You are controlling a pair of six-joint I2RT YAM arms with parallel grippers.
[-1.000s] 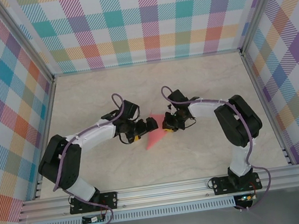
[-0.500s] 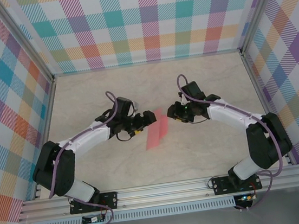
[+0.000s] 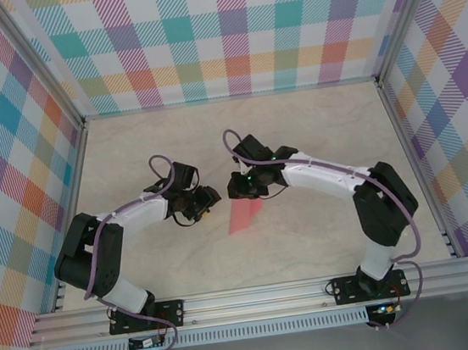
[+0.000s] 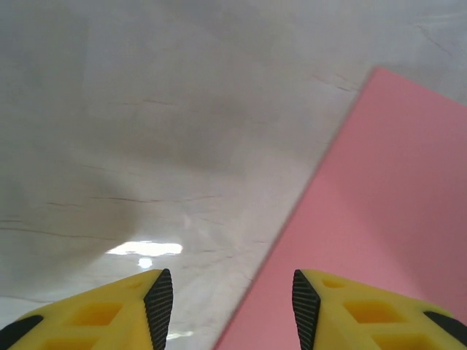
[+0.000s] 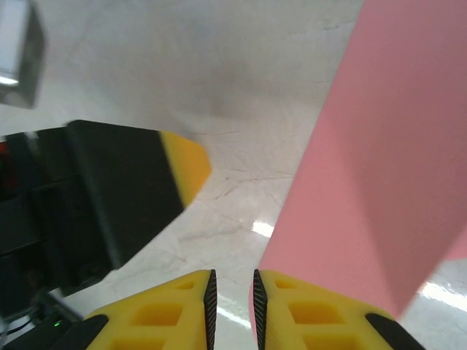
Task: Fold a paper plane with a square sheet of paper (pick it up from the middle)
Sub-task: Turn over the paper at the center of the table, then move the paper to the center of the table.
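Note:
The salmon-pink sheet of paper (image 3: 245, 215) stands partly raised from the table, folded into a narrow strip. My left gripper (image 3: 207, 202) is just left of it, open. In the left wrist view the gripper (image 4: 232, 306) straddles the left edge of the paper (image 4: 379, 219), with nothing pinched. My right gripper (image 3: 237, 188) hovers at the strip's far end. Its jaws (image 5: 231, 306) stand a narrow slit apart over bare table. The paper (image 5: 379, 160) runs along the right finger and shows a crease. One left finger (image 5: 182, 164) sits close by.
The marble-look table (image 3: 316, 148) is boxed in by plaid walls (image 3: 233, 30) on three sides, with a metal rail (image 3: 257, 296) at the near edge. The two grippers are a few centimetres apart at mid-table.
The right arm swung left to the paper's far end. The left gripper pulled back left and narrowed its jaws. The paper shifted slightly nearer and is still partly raised.

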